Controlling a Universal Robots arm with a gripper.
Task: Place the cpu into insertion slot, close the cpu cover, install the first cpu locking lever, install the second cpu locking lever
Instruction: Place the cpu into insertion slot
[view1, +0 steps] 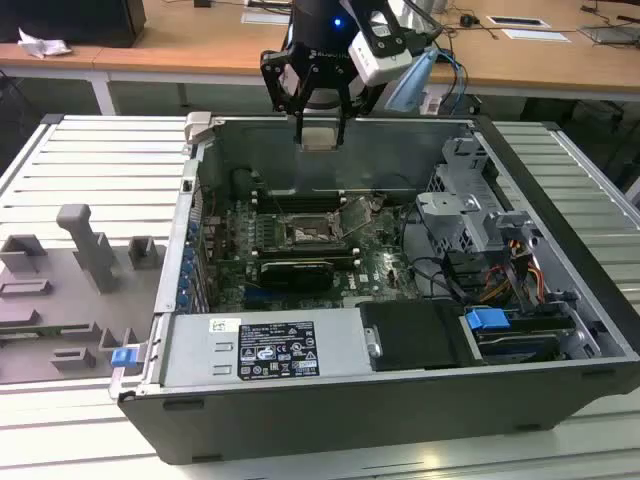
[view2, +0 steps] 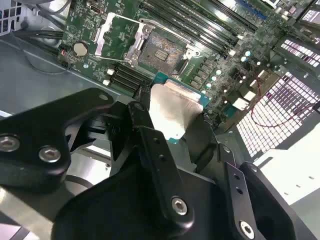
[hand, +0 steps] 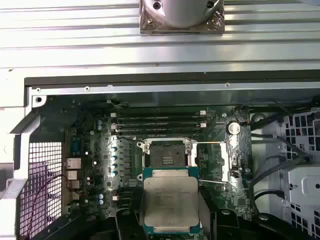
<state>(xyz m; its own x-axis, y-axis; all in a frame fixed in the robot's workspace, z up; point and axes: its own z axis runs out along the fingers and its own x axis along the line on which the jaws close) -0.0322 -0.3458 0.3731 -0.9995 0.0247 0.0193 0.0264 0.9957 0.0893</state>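
One cpu (hand: 170, 200) pinched flat between closed hand's (view1: 320, 128) fingers (view2: 150, 145), held high above motherboard (hand: 100, 150) and empty socket (hand: 166, 152)

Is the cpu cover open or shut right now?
Open. In the second wrist view the cpu cover is swung aside from the bare socket, and the gripper holds the cpu.

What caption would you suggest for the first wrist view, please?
End effector holds the cpu over the empty socket, cpu cover open.

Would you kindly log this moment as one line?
gripper: shut on cpu | insertion slot: empty | cpu cover: open
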